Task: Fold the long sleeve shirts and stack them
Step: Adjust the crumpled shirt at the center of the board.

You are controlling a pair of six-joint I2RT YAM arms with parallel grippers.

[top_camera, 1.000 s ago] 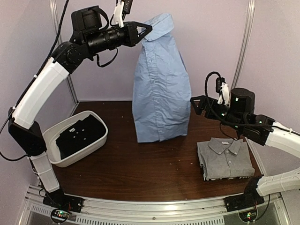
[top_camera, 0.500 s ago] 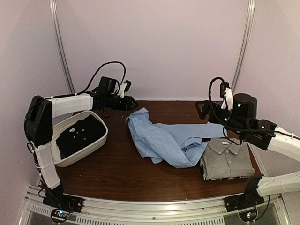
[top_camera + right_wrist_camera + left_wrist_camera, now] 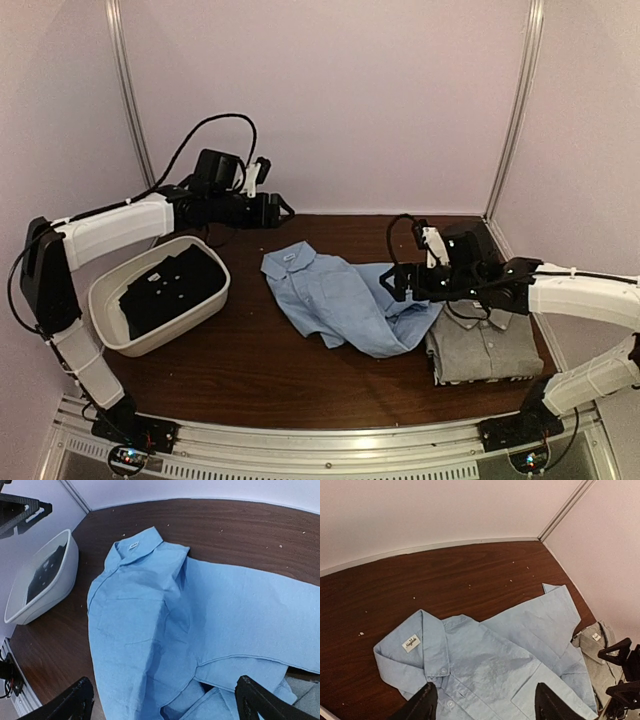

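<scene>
So the blue shirt (image 3: 340, 300) is lying in a rumpled heap on the table (image 3: 270, 380), below and out in front of the left pincer (image 3: 282, 208), and pretty much right under the right pincer (image 3: 395, 283). Both pincers are spread wide with nothing in them. The grey shirt (image 3: 485, 350) looks folded already and sits just behind the right pincer on its arm's side, with the blue one's bunched end touching it, maybe lapping over its edge (hard to tell which). Off to the left pincer's near side there's a white tub (image 3: 110, 335) with something dark in it. As for handling, I'd guess this is thin woven cotton: light, floppy and not slippery, but it holds no shape, so anything you lift just drapes and drags the rest along. The collar (image 3: 427, 645) points toward the left pincer and is the stiffest bit, so I'd pinch there or at a shoulder seam, with the right one taking the hem end, and pull it flat before trying any fold.
</scene>
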